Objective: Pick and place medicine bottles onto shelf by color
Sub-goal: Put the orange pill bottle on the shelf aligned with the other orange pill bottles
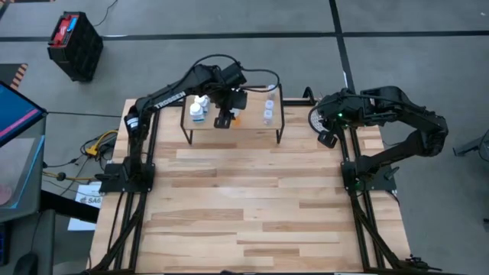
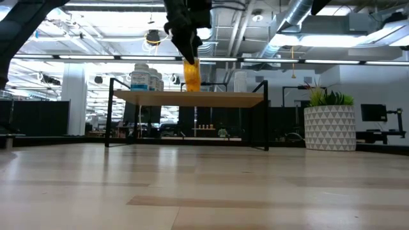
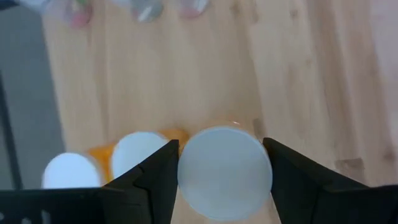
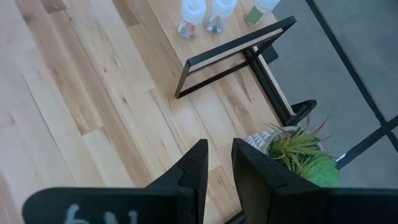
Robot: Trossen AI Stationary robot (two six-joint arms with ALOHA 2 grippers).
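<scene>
The shelf (image 1: 252, 124) stands at the table's far edge. On its top are white bottles with blue labels (image 1: 199, 109) at the left, orange bottles in the middle and clear bottles (image 1: 269, 111) at the right. My left gripper (image 1: 224, 118) is over the shelf's middle, shut on an orange bottle (image 2: 192, 74). Two more white-capped orange bottles (image 3: 140, 155) stand in a row beside it. My right gripper (image 4: 217, 146) waits near the table's far right corner, empty, with a narrow gap between its fingers. My left gripper pinches the orange bottle's white cap (image 3: 186, 180) between its two fingers, one on each side. The fingers come from above, pointing down. The bottle is upright below them, its bottom at the level of the shelf top (image 2: 223, 98); whether it rests there I cannot tell.
A white plant pot (image 2: 329, 128) with a green plant stands at the far right, close to my right gripper. The wide wooden tabletop (image 1: 252, 206) lies in front of the shelf. The shelf's black legs (image 4: 214, 65) stand on it.
</scene>
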